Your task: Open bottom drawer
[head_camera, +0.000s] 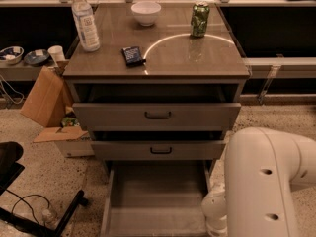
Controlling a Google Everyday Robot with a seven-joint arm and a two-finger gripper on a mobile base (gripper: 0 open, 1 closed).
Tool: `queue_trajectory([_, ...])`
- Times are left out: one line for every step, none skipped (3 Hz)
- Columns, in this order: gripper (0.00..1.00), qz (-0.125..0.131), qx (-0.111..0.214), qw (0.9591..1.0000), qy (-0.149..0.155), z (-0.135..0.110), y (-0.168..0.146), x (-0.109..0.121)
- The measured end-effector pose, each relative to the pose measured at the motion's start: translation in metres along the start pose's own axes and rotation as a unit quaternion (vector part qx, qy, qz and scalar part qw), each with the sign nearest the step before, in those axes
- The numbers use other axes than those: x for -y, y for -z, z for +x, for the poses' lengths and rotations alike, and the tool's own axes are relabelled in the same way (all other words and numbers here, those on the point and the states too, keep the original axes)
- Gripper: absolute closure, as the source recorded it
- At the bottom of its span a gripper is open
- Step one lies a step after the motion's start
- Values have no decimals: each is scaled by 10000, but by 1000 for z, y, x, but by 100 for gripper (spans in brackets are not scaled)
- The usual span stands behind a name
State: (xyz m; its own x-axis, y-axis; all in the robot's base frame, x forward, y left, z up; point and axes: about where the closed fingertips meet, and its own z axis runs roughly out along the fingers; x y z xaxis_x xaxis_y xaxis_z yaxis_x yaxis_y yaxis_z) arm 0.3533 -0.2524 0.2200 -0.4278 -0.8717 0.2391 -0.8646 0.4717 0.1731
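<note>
The bottom drawer [157,199] is sitting pulled well out at near centre, under the middle drawer [158,150]; the white arm [269,181] is looming near right; the gripper is not showing, so I cannot tell its grip.
</note>
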Motion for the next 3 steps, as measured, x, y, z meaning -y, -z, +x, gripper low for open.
queue_trajectory([0, -79, -217, 9996, -137, 38, 55, -38])
queue_trajectory([0, -239, -142, 9996, -113, 75, 97, -99])
queue_trajectory([0, -494, 83, 9987, -130, 113, 133, -161])
